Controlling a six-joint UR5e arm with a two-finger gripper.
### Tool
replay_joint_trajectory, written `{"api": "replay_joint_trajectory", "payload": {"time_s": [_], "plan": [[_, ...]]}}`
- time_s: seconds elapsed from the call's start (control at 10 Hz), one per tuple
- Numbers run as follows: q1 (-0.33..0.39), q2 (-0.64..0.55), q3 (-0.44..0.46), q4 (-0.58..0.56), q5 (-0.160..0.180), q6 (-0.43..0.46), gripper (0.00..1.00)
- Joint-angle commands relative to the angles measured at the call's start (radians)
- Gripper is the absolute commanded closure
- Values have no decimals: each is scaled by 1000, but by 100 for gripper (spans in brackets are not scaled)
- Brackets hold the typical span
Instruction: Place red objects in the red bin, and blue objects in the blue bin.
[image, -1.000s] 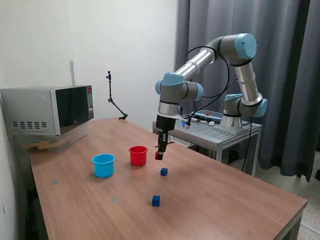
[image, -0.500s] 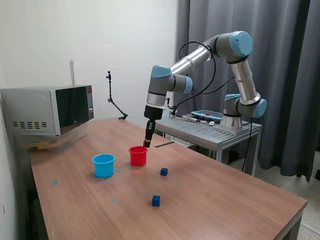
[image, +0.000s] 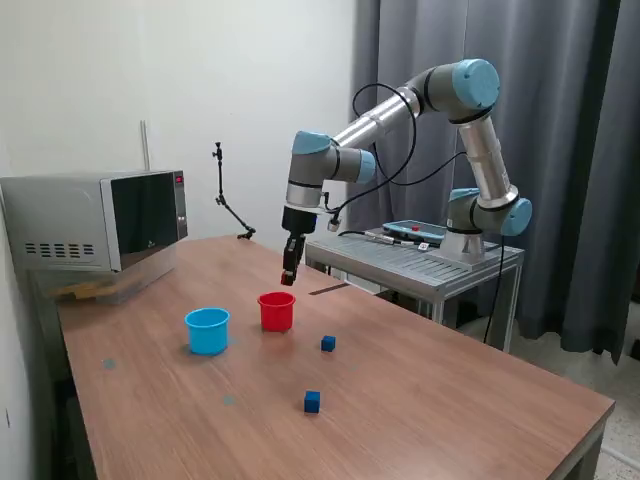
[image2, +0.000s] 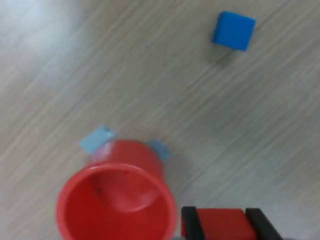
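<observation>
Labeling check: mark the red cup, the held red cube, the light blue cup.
red cup (image2: 116, 205), wrist view, inner wall.
red cube (image2: 221, 223), wrist view, top face between the claw's fingers.
light blue cup (image: 207, 332), exterior view, outer wall.

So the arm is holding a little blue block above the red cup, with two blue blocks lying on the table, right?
Not quite: the block in the gripper is red, as the wrist view shows. The rest holds: it hangs above the red cup, and two blue blocks lie on the table.

Exterior wide; wrist looks down; both share red cup (image: 277, 311)
</observation>
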Motion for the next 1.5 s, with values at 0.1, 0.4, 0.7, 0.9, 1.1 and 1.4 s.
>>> {"api": "replay_joint_trajectory", "payload": {"time_s": [0.1,0.4,0.7,0.9,1.1,1.4], "plan": [[-40,-44,72,-1,-3,3,100],[-57,-76,123,-1,-19,7,100],[-57,-78,131,-1,-20,12,100],[-59,-69,125,0,-15,13,100],[-62,-47,99,0,-13,12,100],[-67,-35,71,0,-13,12,100]]}}
